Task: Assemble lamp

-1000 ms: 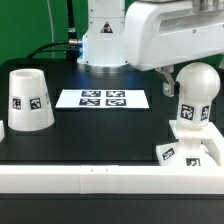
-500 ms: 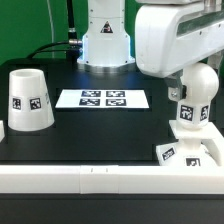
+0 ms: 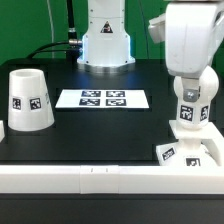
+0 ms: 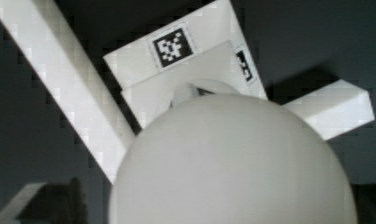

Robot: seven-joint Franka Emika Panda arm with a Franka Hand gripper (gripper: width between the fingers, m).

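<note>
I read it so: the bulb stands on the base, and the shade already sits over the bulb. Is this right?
Not quite. The bulb does stand on the base, but the shade is not over it: it stands apart at the exterior view's left, as that view shows.

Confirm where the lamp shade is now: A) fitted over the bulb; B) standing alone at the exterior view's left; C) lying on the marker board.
B: the shade stands by itself on the table, apart from the bulb on the base.
</note>
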